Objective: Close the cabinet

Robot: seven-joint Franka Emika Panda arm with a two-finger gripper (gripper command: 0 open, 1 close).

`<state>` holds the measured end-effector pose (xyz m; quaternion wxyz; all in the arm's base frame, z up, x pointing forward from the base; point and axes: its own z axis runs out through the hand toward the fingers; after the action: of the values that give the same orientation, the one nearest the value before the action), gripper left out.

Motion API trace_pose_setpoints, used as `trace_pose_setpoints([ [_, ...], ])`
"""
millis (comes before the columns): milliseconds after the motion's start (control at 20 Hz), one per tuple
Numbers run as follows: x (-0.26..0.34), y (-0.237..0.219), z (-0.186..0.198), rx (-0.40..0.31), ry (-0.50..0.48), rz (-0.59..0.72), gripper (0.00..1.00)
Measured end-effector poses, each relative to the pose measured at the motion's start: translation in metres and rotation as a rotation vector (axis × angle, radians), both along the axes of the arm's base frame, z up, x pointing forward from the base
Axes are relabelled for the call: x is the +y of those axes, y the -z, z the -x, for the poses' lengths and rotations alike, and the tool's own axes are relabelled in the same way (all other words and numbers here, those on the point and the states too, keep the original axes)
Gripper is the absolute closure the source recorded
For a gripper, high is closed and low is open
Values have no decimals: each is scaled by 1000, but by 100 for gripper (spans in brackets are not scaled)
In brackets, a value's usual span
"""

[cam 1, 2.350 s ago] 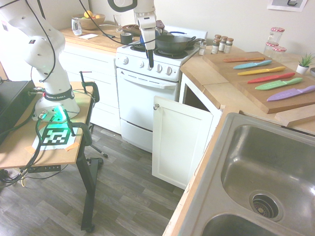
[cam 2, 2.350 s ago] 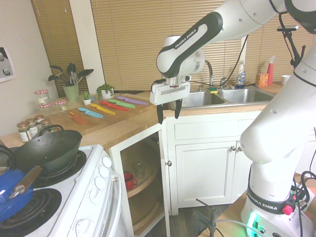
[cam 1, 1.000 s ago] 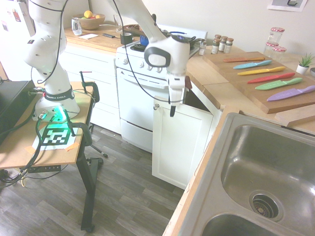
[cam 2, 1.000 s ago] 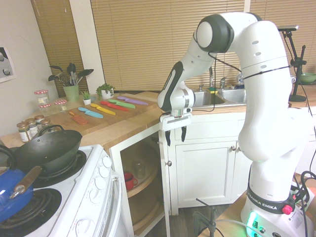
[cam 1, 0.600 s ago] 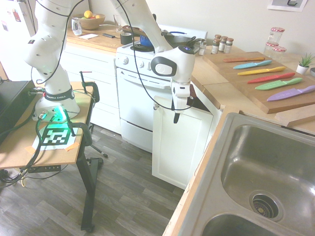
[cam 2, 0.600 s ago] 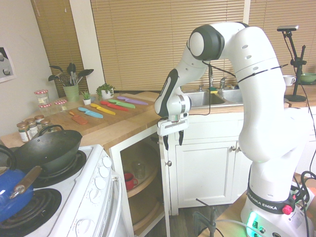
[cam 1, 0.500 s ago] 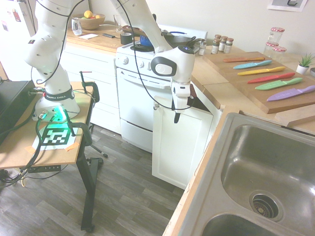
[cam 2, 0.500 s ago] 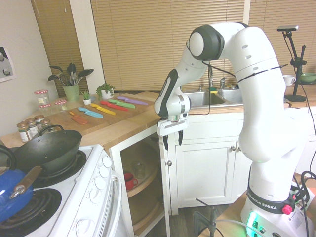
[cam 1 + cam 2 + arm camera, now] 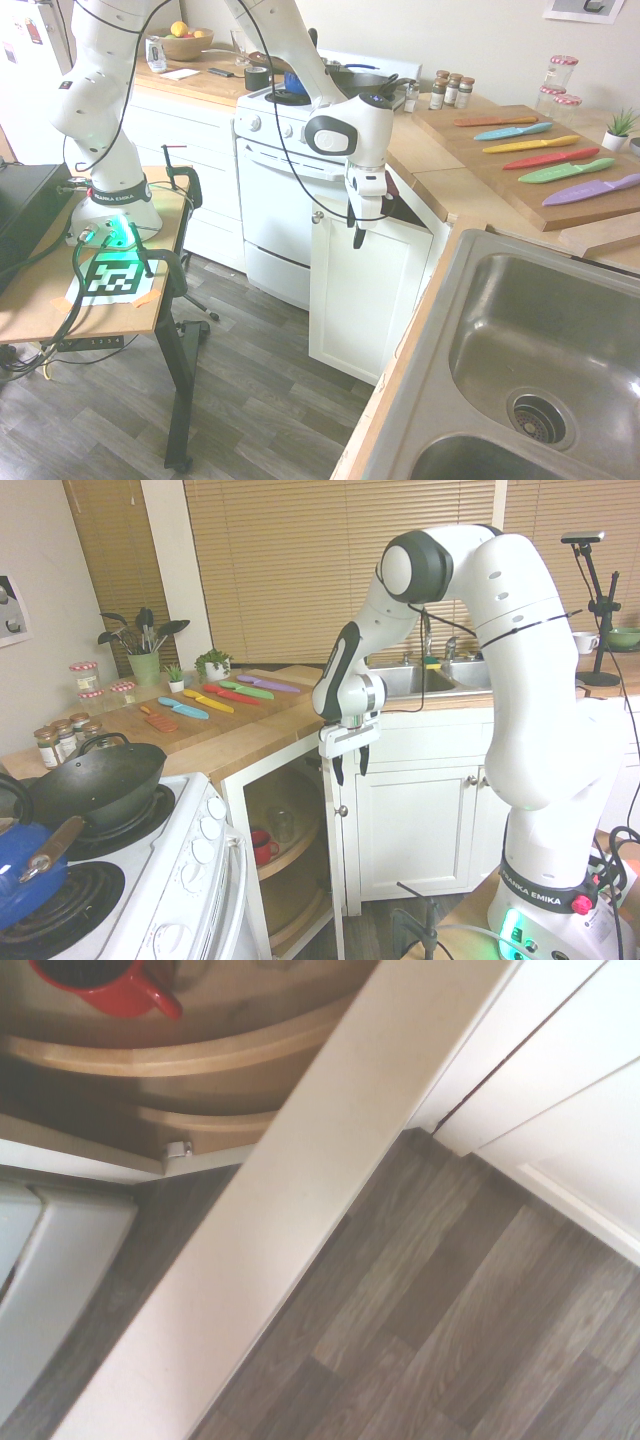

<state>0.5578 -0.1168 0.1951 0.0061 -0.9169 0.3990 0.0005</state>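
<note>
first exterior view: see the cabinet (image 9: 438, 248) with its door (image 9: 368, 295) swung out, white, with a flat recessed panel and a small round silver knob (image 9: 318, 217) at the upper corner; find the pincer (image 9: 360, 241) pointing down at the door's top edge, probably placed there to get a hold for swinging it shut; behind the door, note the smooth white oven (image 9: 290, 190)

second exterior view: see the pincer's two dark fingers (image 9: 338, 771) apart, beside the upper part of the door; cannot tell from here whether placed astride it; left of the door, look into the cabinet to rounded wooden shelves (image 9: 295, 835) and a glossy red mug (image 9: 263, 848), so still to be closed

wrist view: see the door's pale, smooth top edge cutting across close by, likely lined up for gripping; on one side of the door, curved shelf rims; on the other, grey wood-grained floor (image 9: 450, 1290)
</note>
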Motion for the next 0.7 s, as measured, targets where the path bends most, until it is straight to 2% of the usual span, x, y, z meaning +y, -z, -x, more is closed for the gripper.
trace_pose_setpoints([
  [700,8,0,8,-10,-69,42,100],
])
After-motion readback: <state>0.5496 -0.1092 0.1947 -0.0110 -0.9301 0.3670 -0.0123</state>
